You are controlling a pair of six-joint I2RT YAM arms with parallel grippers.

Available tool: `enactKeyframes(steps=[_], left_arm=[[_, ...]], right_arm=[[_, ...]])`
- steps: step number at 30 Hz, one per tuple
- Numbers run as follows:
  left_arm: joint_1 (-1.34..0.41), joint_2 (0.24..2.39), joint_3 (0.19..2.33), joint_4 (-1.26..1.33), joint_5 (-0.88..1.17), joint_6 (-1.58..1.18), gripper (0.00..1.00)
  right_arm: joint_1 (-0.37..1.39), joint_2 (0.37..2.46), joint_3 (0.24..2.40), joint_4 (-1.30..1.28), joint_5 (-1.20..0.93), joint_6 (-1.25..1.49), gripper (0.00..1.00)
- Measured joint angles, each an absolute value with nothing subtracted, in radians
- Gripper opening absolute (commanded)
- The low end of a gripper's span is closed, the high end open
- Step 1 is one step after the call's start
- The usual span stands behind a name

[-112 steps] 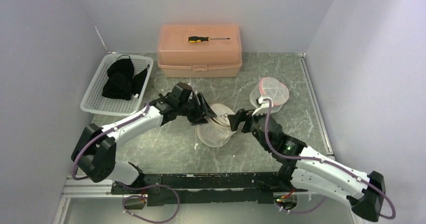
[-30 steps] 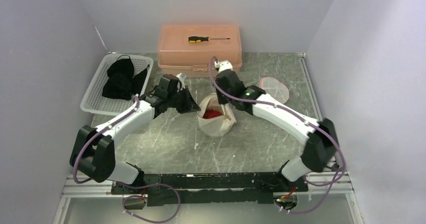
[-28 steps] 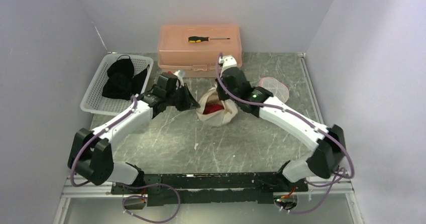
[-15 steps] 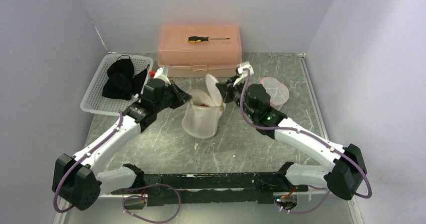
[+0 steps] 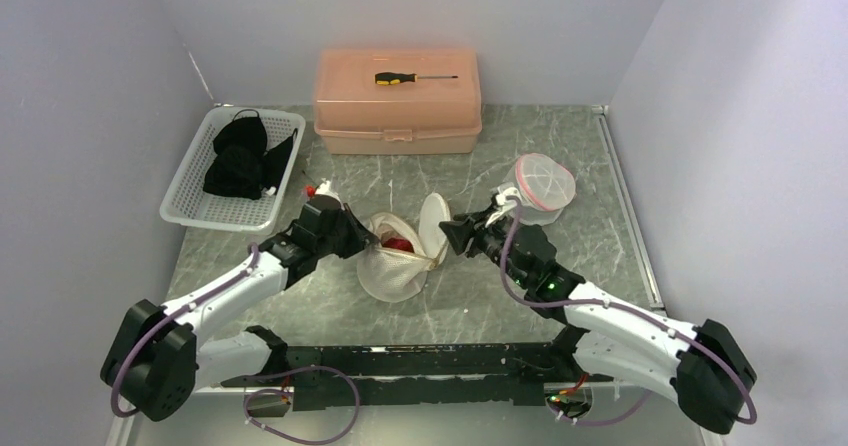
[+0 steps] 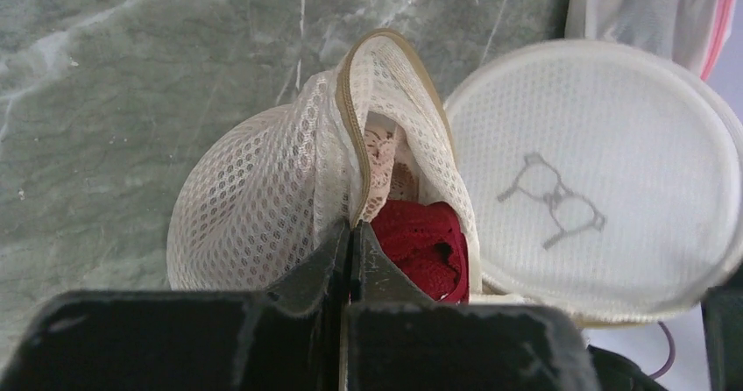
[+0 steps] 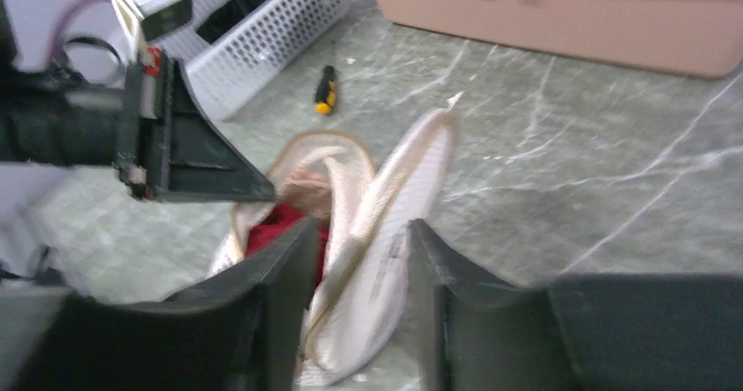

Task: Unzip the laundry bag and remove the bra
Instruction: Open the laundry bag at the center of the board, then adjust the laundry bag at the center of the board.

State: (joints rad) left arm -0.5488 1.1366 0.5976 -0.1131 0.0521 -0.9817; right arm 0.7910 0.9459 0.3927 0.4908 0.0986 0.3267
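The white mesh laundry bag point(image 5: 392, 271) sits on the table between my arms, unzipped. Its round lid point(image 5: 433, 228) stands up on the right. The red bra point(image 5: 400, 244) shows inside the opening. My left gripper point(image 5: 358, 238) is shut on the bag's tan rim point(image 6: 352, 224), with the bra point(image 6: 419, 242) just right of its tips. My right gripper point(image 7: 359, 242) is open. The lid point(image 7: 394, 224) hangs loose between its fingers point(image 7: 293, 268), touching neither clearly.
A pink toolbox point(image 5: 398, 116) with a screwdriver point(image 5: 412, 78) on top stands at the back. A white basket point(image 5: 190, 191) of black clothes is back left. Another mesh bag with a pink rim point(image 5: 545, 184) lies right. A small screwdriver point(image 7: 325, 88) lies beside the basket.
Both arms have drawn back toward the near edge and the bag has come down with them. The right gripper, shut on the lid before, has opened. The left grip is unchanged.
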Motion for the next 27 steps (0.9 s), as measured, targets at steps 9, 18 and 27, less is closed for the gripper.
enactKeyframes(steps=[9, 18, 27], left_arm=[[-0.630, 1.101, 0.597, -0.121, 0.043, -0.887, 0.03], [-0.685, 1.077, 0.591, -0.139, 0.001, -0.823, 0.03], [-0.687, 1.040, 0.549, -0.141, -0.017, -0.813, 0.03]], right_arm=[[0.793, 0.880, 0.580, 0.092, 0.100, 0.403, 1.00], [0.653, 1.021, 0.818, -0.268, 0.060, 0.533, 1.00], [0.485, 0.990, 0.796, -0.479, -0.042, 0.658, 1.00]])
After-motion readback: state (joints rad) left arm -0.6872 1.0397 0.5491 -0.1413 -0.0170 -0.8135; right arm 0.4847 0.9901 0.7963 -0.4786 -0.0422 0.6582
